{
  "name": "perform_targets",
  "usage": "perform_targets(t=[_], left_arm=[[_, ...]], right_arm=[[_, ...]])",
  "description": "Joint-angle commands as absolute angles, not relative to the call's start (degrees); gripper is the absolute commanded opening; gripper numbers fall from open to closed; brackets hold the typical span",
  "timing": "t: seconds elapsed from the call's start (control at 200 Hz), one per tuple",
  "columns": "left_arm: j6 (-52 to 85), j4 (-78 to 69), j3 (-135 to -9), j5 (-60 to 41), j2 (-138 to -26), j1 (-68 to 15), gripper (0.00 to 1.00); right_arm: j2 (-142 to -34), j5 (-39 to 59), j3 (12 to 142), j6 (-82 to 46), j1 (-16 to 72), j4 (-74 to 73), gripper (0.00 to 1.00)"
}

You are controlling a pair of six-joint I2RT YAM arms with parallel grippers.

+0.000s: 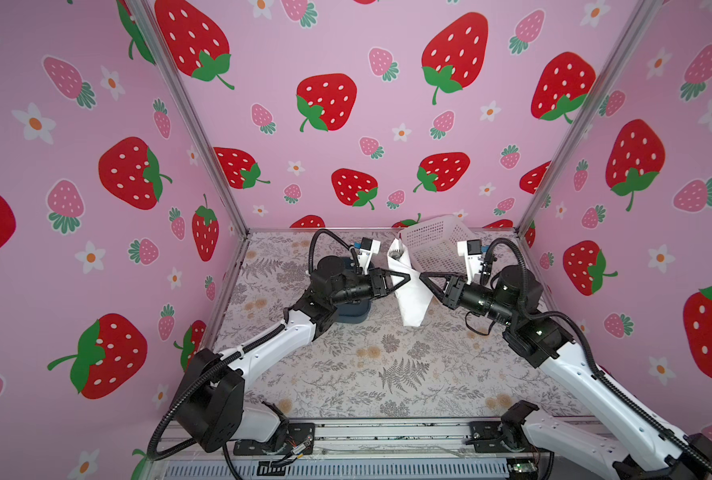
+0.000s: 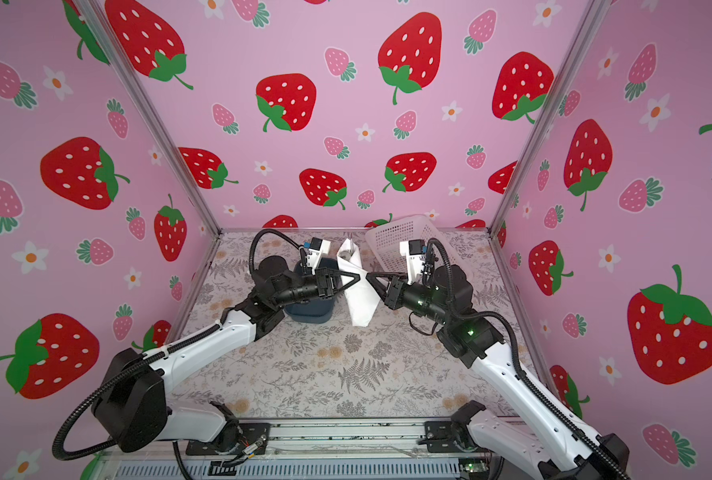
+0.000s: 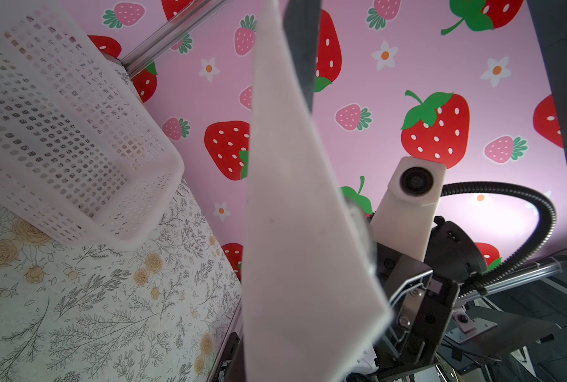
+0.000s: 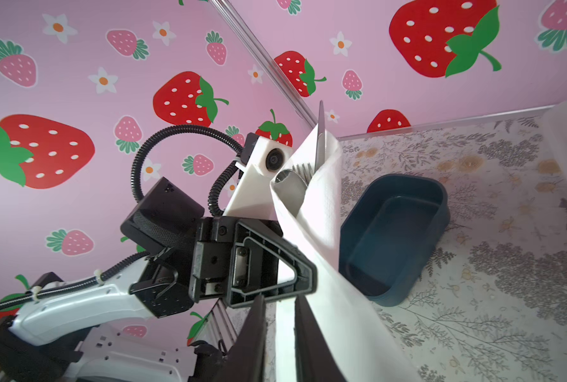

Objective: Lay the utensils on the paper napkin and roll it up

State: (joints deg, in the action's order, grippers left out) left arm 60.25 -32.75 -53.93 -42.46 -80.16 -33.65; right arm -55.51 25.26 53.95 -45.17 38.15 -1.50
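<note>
The paper napkin (image 1: 410, 299) is rolled into a white cone and hangs tilted above the floral table in both top views. The utensils (image 4: 303, 172) stick out of its open upper end: a spoon bowl (image 4: 290, 188), fork tines and a knife blade (image 4: 320, 139). My left gripper (image 1: 404, 277) is shut on the roll's middle from the left. From the right, my right gripper (image 1: 424, 277) meets the roll at the same height. In the right wrist view its fingers (image 4: 259, 317) stand narrow with a strip of napkin between them. In the left wrist view the napkin (image 3: 295, 231) hides the jaws.
A dark blue tub (image 1: 352, 316) sits on the table under the left wrist, empty in the right wrist view (image 4: 397, 231). A white perforated basket (image 1: 437, 241) leans at the back right corner. Pink strawberry walls close in three sides.
</note>
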Motion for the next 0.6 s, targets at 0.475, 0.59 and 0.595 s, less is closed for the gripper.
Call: perform_targets(t=[0.475,0.59,0.595], left_arm=[[60.47,-36.31,-54.44,-43.94,-78.68,-33.84,0.14],[60.48,-36.27,-54.84,-43.88,-78.57,-33.84,0.14],[60.52,-36.28,-54.84,-43.91,-78.57,-33.84,0.14]], right_arm=[[-63.78,17.41,58.87,-46.97,38.5,-1.45,0.1],[-62.93,16.71,57.71,-47.64,38.5,-1.25,0.11],[-62.89,16.75,57.68,-47.64,38.5,-1.29,0.11]])
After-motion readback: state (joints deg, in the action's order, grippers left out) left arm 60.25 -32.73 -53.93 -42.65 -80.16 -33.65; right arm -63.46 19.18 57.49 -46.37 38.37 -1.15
